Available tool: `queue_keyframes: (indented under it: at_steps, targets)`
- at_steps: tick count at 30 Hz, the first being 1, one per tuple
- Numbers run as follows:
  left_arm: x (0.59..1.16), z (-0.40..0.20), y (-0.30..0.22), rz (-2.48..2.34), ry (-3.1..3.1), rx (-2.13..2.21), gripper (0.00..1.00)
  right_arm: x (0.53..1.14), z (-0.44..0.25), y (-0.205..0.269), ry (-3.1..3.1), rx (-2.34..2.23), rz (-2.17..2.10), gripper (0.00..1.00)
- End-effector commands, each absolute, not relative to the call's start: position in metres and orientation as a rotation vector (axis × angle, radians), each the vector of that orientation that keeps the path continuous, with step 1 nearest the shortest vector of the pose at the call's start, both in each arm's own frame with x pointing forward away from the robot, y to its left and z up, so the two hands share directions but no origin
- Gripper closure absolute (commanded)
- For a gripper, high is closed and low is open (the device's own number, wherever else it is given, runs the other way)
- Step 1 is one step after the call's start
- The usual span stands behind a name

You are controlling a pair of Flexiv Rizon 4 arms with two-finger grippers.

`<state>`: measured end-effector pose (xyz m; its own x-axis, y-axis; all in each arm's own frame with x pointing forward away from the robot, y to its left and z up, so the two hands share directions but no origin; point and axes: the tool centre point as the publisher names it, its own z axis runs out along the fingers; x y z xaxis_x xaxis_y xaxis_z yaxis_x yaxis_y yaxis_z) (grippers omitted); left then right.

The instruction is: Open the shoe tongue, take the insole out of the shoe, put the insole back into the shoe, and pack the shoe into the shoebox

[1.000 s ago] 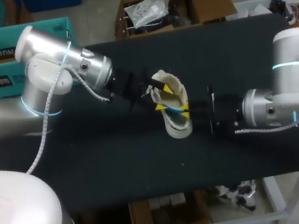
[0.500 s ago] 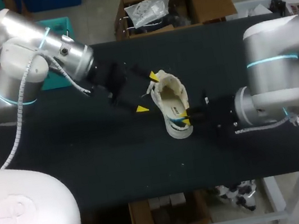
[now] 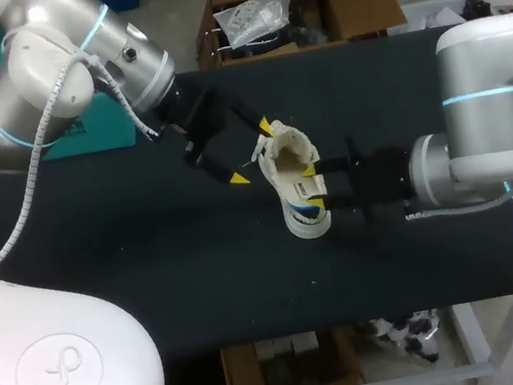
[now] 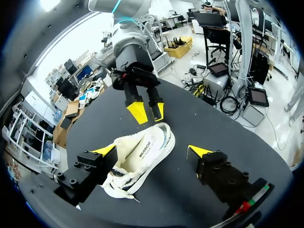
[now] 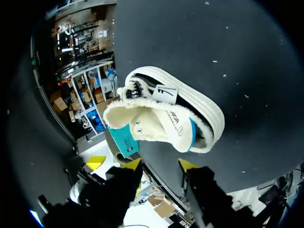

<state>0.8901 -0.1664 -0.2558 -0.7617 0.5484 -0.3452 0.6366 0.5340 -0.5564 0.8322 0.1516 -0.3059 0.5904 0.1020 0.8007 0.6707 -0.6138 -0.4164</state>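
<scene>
The shoe (image 3: 297,186) lies in the middle of the surface (image 3: 151,268). At its 10 o'clock hangs the left claw (image 3: 252,154), fingers wide apart. At 3 o'clock, the right claw (image 3: 313,188) is slightly apart, gripping nothing. Unpinned, the shoe could skid or roll once either claw tugs it.

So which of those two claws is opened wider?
The left gripper: its yellow tips stand far apart beside the white shoe, while the right gripper's sit close together.
</scene>
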Motion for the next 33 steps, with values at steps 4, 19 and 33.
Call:
queue_keyframes:
  at_steps: [4, 19, 33]
  targets:
    - [0.908, -0.252, -0.156, -0.776, 2.918, 0.497, 0.0, 0.832, -0.312, 0.162, -0.617, -1.996, -0.986, 1.0]
    - [0.924, -0.243, -0.147, -0.423, 3.127, -0.178, 0.0, 0.846, -0.332, 0.196, -0.707, -2.011, -0.912, 1.0]
    - [0.924, -0.243, -0.147, -0.423, 3.127, -0.178, 0.0, 0.856, -0.376, 0.192, -0.751, -2.215, -0.855, 1.0]
